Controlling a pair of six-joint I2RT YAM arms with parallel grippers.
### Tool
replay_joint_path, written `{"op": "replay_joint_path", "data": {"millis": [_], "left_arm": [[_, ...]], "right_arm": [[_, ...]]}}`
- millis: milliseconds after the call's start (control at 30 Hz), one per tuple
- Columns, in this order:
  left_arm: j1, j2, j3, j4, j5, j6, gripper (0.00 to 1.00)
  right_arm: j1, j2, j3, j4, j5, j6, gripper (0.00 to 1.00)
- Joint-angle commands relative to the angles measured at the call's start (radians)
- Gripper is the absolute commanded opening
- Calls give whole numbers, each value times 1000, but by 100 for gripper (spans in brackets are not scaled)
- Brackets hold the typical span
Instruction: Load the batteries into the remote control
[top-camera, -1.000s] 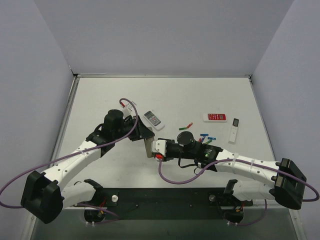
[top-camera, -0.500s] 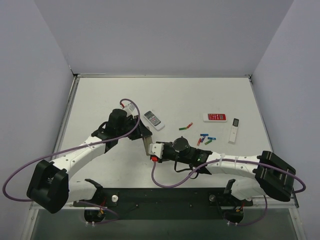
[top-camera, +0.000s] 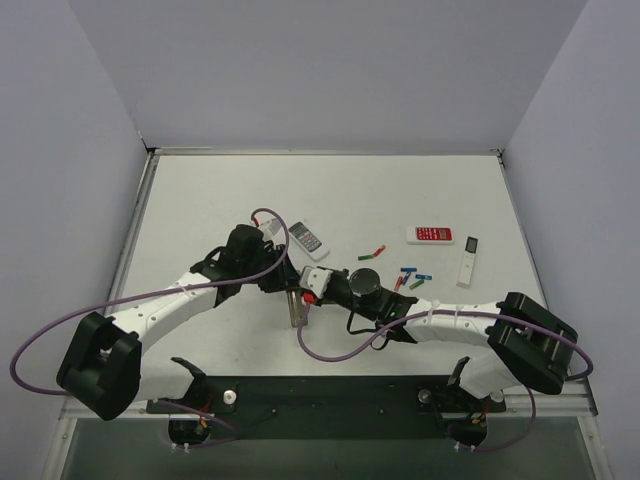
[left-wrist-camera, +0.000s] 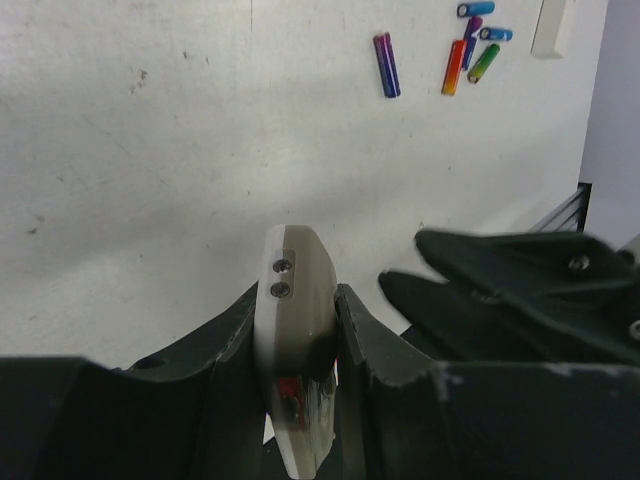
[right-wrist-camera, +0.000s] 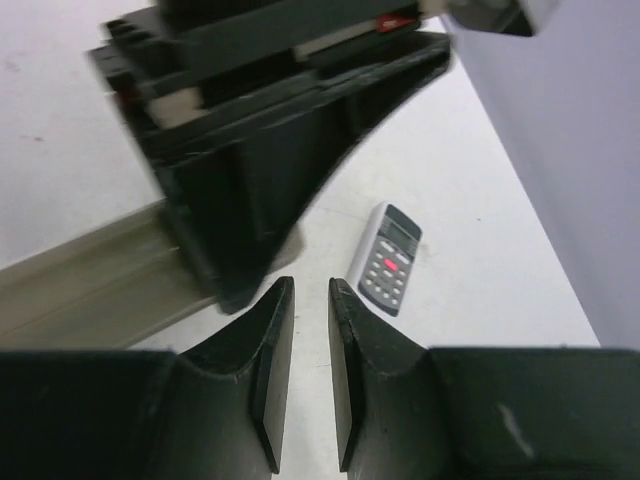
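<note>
My left gripper (top-camera: 284, 287) (left-wrist-camera: 297, 302) is shut on the remote control (top-camera: 297, 309) (left-wrist-camera: 301, 268), which it holds on edge with the tan-grey back showing. Something red shows low on the remote's back, between the fingers. My right gripper (top-camera: 312, 291) (right-wrist-camera: 311, 286) is right beside the remote and the left fingers. Its jaws stand a narrow gap apart with nothing between them. The remote shows as a tan bar (right-wrist-camera: 85, 272) in the right wrist view. Several loose batteries (top-camera: 410, 278) (left-wrist-camera: 470, 52) lie on the table to the right, one more (top-camera: 372, 252) (left-wrist-camera: 386, 64) apart from them.
A white remote with a dark display (top-camera: 308, 238) (right-wrist-camera: 388, 258) lies just behind the grippers. A red flat remote (top-camera: 429, 235) and a slim white oblong piece (top-camera: 469, 261) lie at the right. Walls close off the table's back and sides.
My right gripper has moved forward, up against the remote and the left gripper, and its jaws have narrowed. The left arm has come down with the remote.
</note>
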Motion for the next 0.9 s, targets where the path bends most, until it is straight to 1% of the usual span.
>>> {"op": "replay_joint_path", "data": {"millis": [0,100,200,233,267,300,400,433,500,700,867], "left_arm": [[-8,-8,20,-70,23,28,0],[-5,-10,17,-73,-18,25,0],[18,-16,14,-55,-31,15,0],[24,-19,8,-27,-22,12,0],[37,-25,6,-18,3,10,0],[41,-30,6,-9,15,7,0],[49,-41,14,3,52,15,0],[49,-44,16,11,61,16,0],[49,-59,14,17,94,16,0],[49,-97,20,27,175,12,0],[49,-113,29,28,212,1,0]], "right_arm": [[-25,18,19,143,27,36,16],[-27,17,16,115,7,39,17],[-27,-28,4,37,-56,73,22],[-27,-58,-2,-1,-102,91,29],[-27,-75,-8,-18,-124,99,33],[-27,-107,-14,-36,-145,105,44],[-27,-164,-22,-125,-237,125,60],[-27,-173,-25,-154,-257,128,63],[-27,-193,-27,-173,-294,129,65],[-27,-195,7,-256,-349,103,65],[-16,-198,26,-277,-366,90,64]]}}
